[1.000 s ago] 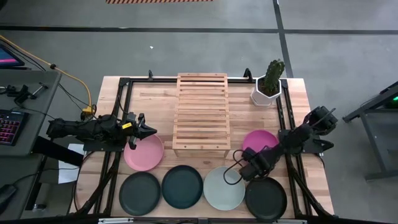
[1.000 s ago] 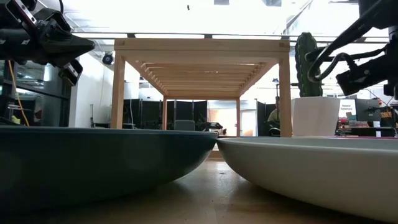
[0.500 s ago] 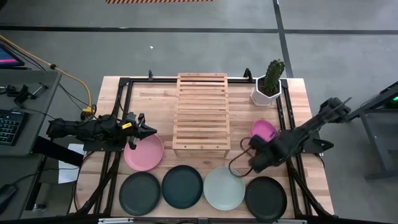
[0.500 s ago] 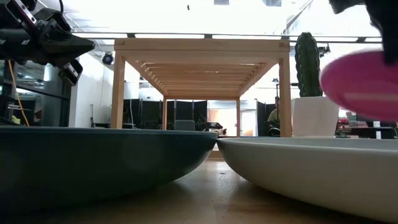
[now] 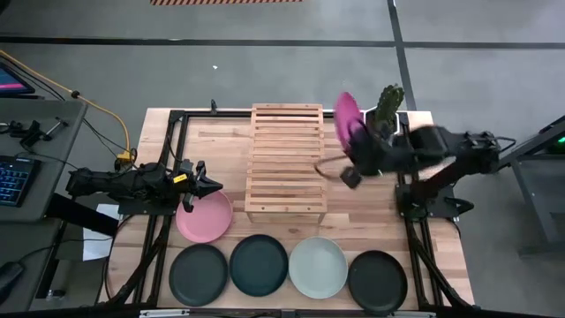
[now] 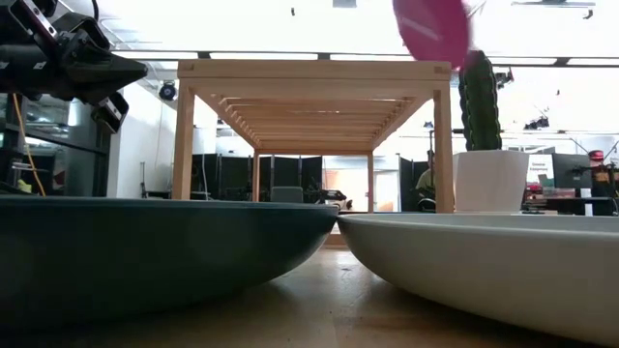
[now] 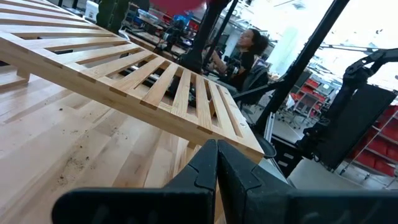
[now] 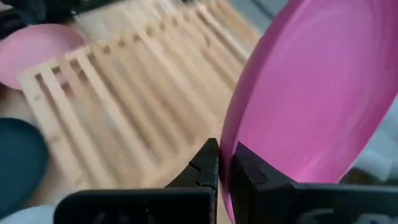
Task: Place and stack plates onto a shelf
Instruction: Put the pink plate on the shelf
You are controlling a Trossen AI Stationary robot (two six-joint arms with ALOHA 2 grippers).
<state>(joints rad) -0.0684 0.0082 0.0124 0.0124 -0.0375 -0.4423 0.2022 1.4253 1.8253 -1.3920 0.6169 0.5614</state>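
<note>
My right gripper (image 8: pixel 224 149) is shut on a pink plate (image 5: pixel 346 117), held high in the air at the far right corner of the wooden slat shelf (image 5: pixel 285 163); the low view shows this plate (image 6: pixel 435 27) above the shelf top. My left gripper (image 5: pixel 214 187) hovers shut over the far rim of the second pink plate (image 5: pixel 205 218), which lies flat on the table left of the shelf. Three dark plates (image 5: pixel 259 265) and a mint-white plate (image 5: pixel 318 267) lie in a row along the near edge. My right gripper pinches the pink plate's rim (image 8: pixel 231 140) between its two fingers, one finger (image 8: pixel 256 167) on the hollow face and one on the back. The plate is lifted clear and stands nearly on edge above the fingers.
A white pot with a cactus (image 5: pixel 380 124) stands at the far right corner, close behind the held plate. Black frame rails (image 5: pixel 168 159) run along both table sides. In the left wrist view, a person (image 7: pixel 245 46) sits in the room beyond the table.
My right gripper has taken the pink plate off the table right of the shelf, raised it and carried it toward the far edge. The plate has tipped from flat to nearly on edge.
</note>
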